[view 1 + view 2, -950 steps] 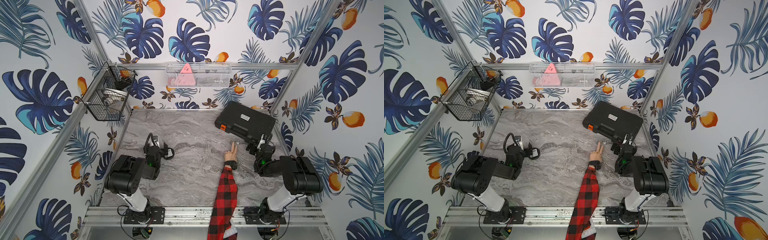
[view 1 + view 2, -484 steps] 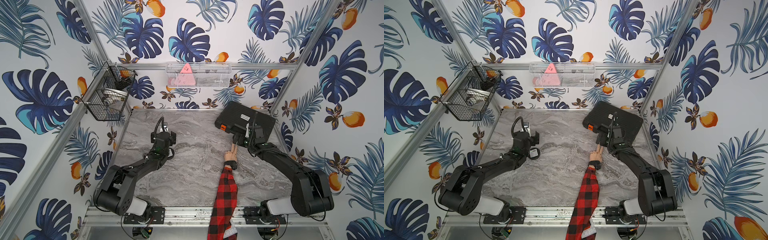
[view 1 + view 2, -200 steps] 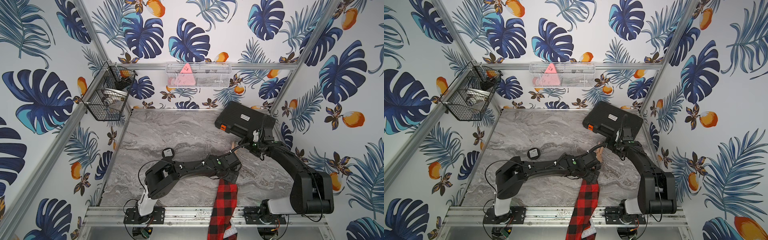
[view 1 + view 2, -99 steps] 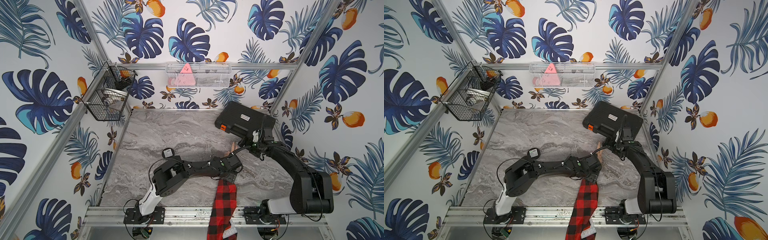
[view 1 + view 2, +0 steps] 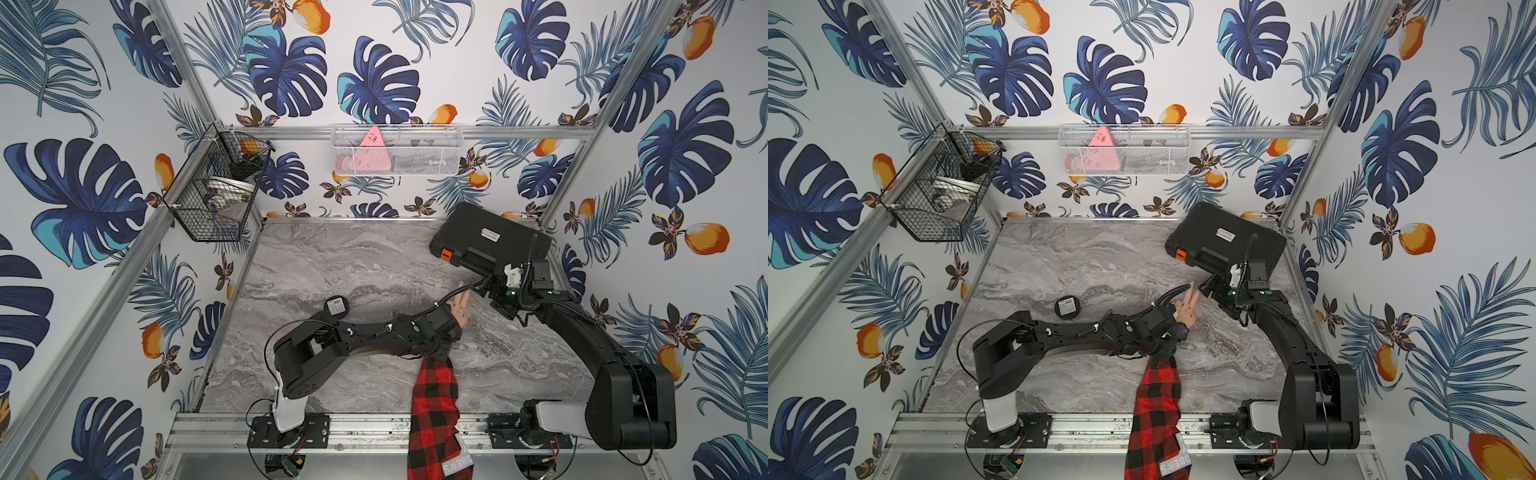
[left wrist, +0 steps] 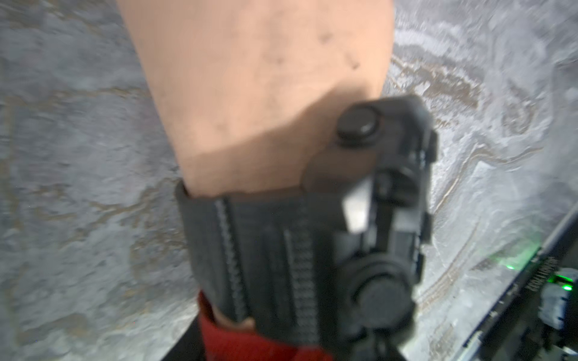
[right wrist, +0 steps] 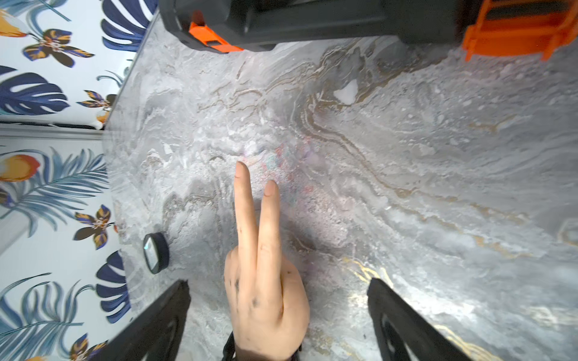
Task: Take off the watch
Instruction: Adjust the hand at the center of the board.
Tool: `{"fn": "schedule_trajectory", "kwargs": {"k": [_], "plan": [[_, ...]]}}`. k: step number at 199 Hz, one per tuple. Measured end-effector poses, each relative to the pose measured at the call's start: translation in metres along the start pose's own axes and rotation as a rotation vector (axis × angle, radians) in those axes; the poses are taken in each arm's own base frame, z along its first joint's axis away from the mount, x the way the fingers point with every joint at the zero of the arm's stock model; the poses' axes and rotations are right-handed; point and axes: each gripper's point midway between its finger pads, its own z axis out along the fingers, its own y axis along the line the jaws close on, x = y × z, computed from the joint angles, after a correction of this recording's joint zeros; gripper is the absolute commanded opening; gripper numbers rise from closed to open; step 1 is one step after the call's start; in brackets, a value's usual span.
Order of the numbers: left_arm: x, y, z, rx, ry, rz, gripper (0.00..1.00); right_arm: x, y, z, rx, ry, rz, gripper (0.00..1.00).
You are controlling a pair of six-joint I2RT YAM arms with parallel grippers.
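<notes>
Watch (image 6: 275, 250) sits strapped round the wrist in the left wrist view. Its black ribbed strap lies between the bare mannequin hand (image 6: 250, 93) and the red edge of the sleeve (image 6: 250, 345), and its chunky case is turned to one side. The picture is blurred, and the left tool's own fingers cannot be made out in it.

In both top views the left arm reaches across the table (image 5: 332, 257), and the left tool (image 5: 441, 348) is down at that wrist, just above the red-and-black plaid sleeve. Its body hides the watch and the jaws, so I cannot tell whether they are closed on the strap. The right tool (image 5: 478, 286) hangs just beside the hand's 2 outstretched fingers, in front of the black case (image 5: 490, 241). A flat black disc (image 5: 336, 307) with a white label lies on the table beside the left arm.

In the right wrist view the right tool (image 7: 278, 283) stands wide open and grips nothing. It has 1 finger on each side of the mannequin hand and touches neither side.
</notes>
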Motion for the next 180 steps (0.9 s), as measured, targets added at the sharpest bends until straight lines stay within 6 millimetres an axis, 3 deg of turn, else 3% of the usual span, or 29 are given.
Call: {"fn": "schedule_trajectory", "kwargs": {"k": [60,117,180], "plan": [[-0.021,0.02,-0.026,0.138,-0.073,-0.132,0.32,0.04,0.029,0.002,-0.265,0.106,0.072,0.91],[-0.031,0.009,-0.04,0.256,-0.1,-0.165,0.3,0.084,0.086,0.014,-0.425,0.223,-0.037,0.87],[-0.03,0.002,-0.047,0.31,-0.107,-0.171,0.29,0.076,0.083,0.031,-0.392,0.17,-0.004,0.75]]}}
